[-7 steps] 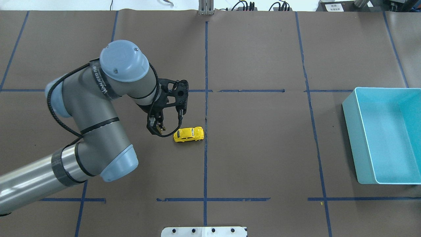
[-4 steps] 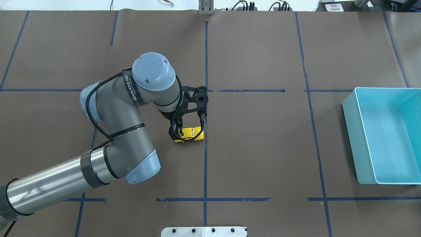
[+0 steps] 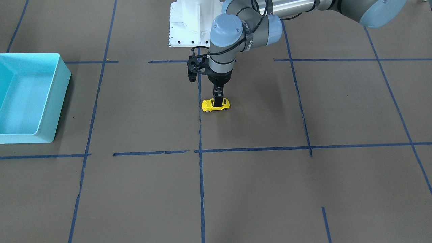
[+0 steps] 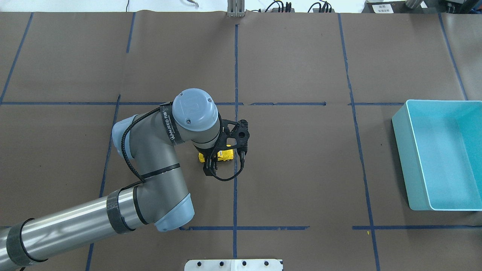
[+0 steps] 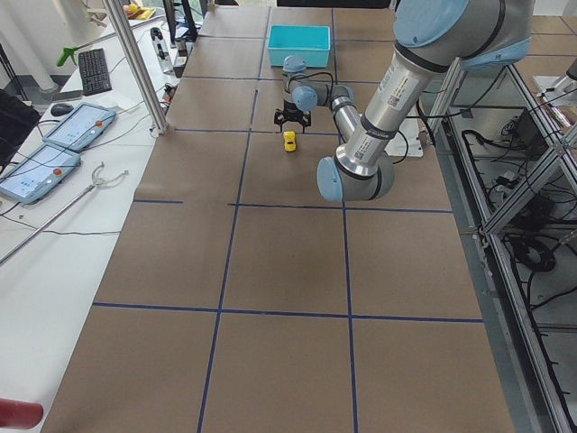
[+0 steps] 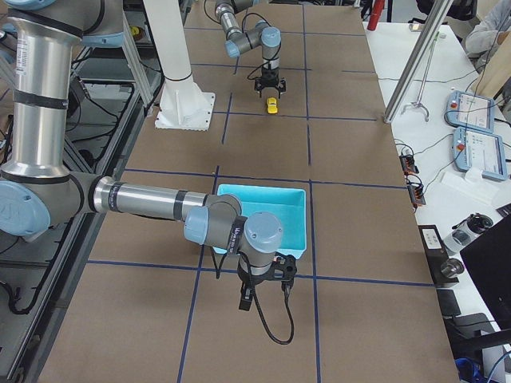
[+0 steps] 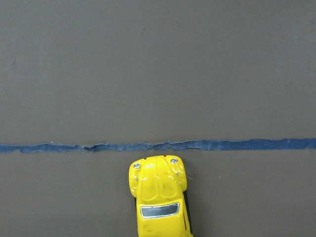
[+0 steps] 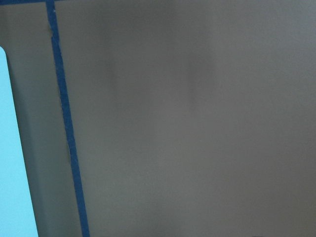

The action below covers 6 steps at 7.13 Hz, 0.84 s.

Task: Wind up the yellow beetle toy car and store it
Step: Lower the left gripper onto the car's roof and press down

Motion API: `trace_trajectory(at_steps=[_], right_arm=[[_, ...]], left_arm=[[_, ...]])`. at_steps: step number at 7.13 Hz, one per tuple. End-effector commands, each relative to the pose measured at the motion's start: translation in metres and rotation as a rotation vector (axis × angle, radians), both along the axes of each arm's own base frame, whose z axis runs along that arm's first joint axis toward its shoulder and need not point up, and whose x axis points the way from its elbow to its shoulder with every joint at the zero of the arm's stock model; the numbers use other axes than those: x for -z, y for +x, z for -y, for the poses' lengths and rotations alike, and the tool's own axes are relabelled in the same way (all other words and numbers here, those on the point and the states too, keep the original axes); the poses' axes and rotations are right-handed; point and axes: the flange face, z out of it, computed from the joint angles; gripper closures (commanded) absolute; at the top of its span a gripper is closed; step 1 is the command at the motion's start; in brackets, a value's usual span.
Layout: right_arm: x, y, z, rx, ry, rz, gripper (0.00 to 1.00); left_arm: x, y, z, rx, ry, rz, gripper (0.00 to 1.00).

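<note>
The yellow beetle toy car (image 3: 211, 105) (image 4: 226, 154) (image 7: 158, 197) stands on its wheels on the brown table, just beside a blue tape line. My left gripper (image 3: 218, 100) points straight down over its middle and looks open, one finger on each long side of the body. The wrist hides most of the gripper in the overhead view. The car also shows small in the side views (image 5: 289, 140) (image 6: 272, 105). My right gripper (image 6: 247, 297) hangs low beside the light blue bin (image 6: 263, 190); I cannot tell its state. The bin (image 4: 401, 158) (image 3: 62, 101) is empty.
Blue tape lines (image 4: 235, 75) divide the brown cover into squares. The robot's white base plate (image 3: 189, 23) (image 4: 233, 264) sits at the robot's edge of the table. A metal pole (image 5: 135, 63) and tablets (image 5: 54, 144) stand on the side table.
My left arm has swung right, bringing the gripper from left of the car to directly over it and lower. The car has not moved.
</note>
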Motion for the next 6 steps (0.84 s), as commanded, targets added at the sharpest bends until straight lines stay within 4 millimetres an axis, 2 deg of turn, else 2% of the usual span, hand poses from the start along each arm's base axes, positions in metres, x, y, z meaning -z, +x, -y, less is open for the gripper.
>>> trace_trajectory(at_steps=[1, 4, 6], right_arm=[[-0.001, 0.001, 0.001, 0.007, 0.004, -0.012, 0.00], [-0.003, 0.001, 0.000, 0.007, 0.000, -0.012, 0.00], [0.001, 0.000, 0.002, 0.004, 0.005, 0.001, 0.00]], left_arm=[[-0.006, 0.004, 0.003, 0.019, 0.018, 0.021, 0.01], [-0.018, 0.013, 0.009, 0.031, 0.025, 0.028, 0.01], [-0.013, 0.023, 0.014, 0.033, 0.024, 0.036, 0.01]])
